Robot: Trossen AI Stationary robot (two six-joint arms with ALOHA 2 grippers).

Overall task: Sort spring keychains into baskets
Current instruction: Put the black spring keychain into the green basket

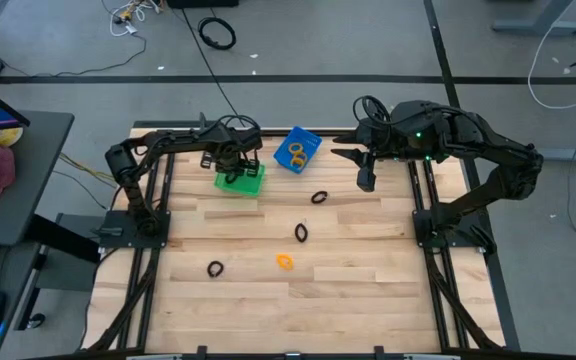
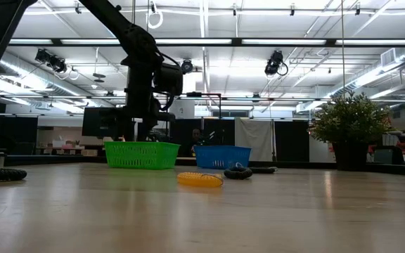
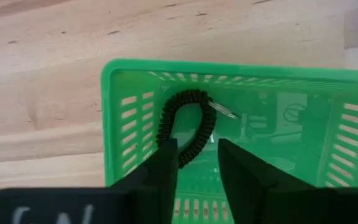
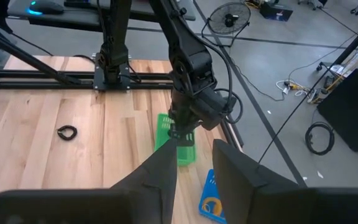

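Observation:
My left gripper [image 1: 234,163] hangs open over the green basket [image 1: 240,180], just above its rim in the low view [image 2: 146,132]. A black keychain [image 3: 185,124] lies on the basket's floor below the fingers. The blue basket [image 1: 297,150] beside it holds orange keychains [image 1: 299,152]. On the table lie three black keychains [image 1: 318,197], [image 1: 301,232], [image 1: 215,268] and one orange keychain [image 1: 284,262]. My right gripper [image 1: 366,182] is open and empty, raised over the table's far right part.
Black frame rails [image 1: 158,200] run along the table's left and right sides. A potted plant [image 2: 350,130] stands beyond the far edge. A cable coil [image 1: 217,33] lies on the floor behind. Bare wood lies along the near edge [image 1: 368,300].

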